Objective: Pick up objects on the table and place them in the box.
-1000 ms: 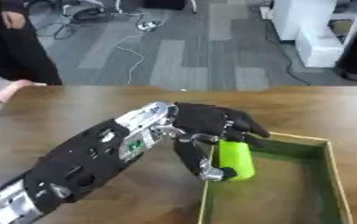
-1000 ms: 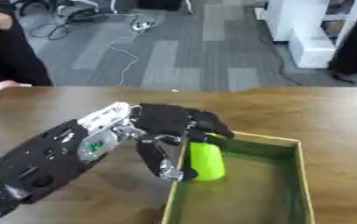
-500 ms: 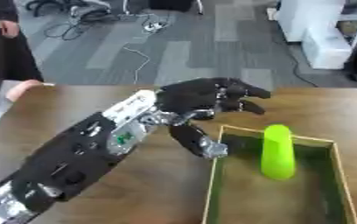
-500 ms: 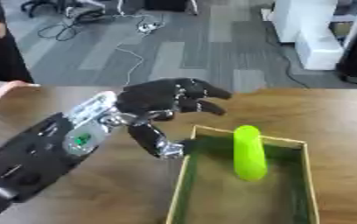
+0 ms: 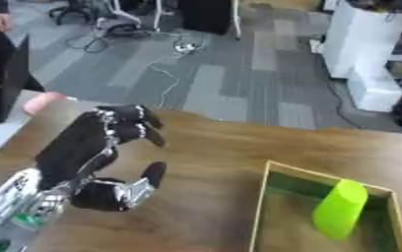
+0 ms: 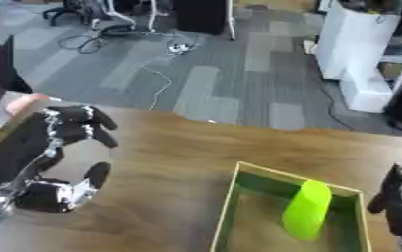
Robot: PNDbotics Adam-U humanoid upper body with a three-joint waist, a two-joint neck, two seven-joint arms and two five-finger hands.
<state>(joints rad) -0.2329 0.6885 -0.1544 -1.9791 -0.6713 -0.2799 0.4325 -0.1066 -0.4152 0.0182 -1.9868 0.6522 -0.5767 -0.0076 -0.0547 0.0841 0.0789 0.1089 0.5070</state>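
A lime-green cylinder [image 5: 342,208] lies tilted inside the wooden box [image 5: 266,197] with a green lining, at the lower right of the table. My left hand [image 5: 88,147] hovers over the table well left of the box, fingers loosely bent and thumb out, holding nothing. At the right edge of the right eye view my right hand [image 6: 400,206] shows beside the box's right wall, fingers curled in toward the box.
The brown wooden table [image 5: 213,152] stretches between my left hand and the box. A pinkish thing [image 5: 41,102] sits at the table's far left corner. Beyond the far edge is a grey floor with cables and white cabinets [image 5: 368,54].
The left hand let go of the green cylinder, which now rests in the box, and drew back to the left. The view has also shifted.
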